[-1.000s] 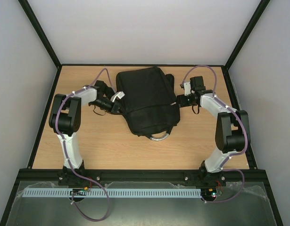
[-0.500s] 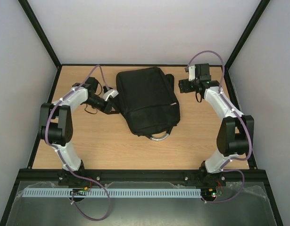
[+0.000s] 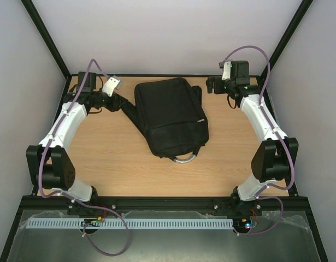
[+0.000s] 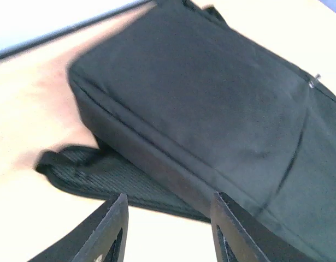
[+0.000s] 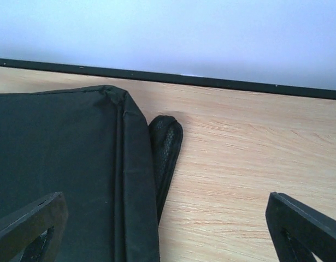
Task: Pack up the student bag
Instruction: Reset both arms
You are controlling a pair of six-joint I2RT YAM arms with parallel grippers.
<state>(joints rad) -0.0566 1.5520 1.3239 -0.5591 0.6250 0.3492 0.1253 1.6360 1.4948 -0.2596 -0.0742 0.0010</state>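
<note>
A large black student bag (image 3: 170, 117) is seen lying flat on a pale wooden counter (image 3: 129, 164), towards the far middle, with one robot arm at each side. A grey loop handle (image 3: 185, 159) is shown at its near end. A mesh strap (image 4: 91, 169) is tucked partly under its left edge and spills onto the counter. Another strap end (image 5: 165, 147) is seen beside its far right corner.

The left arm (image 3: 69, 123) is stretched towards the bag's far left corner. Its jaws are shown partly parted, with nothing between them, just beside the bag and strap. The right arm (image 3: 255, 117) is reached to the far right corner. Its jaws are spread wide and empty, a little apart from the bag.

The bag is judged to be soft and limp, so sagging and folding are to be expected when it is lifted at one point. It looks flat and is probably light. Nothing fragile is apparent. The cloth is matt and should not slip much. The loop handle is thought the firmest hold. A pinched seam or strap would serve for dragging. A small pale tab (image 3: 201, 120) on the right edge may be a zip pull, but this cannot be made out for certain.
</note>
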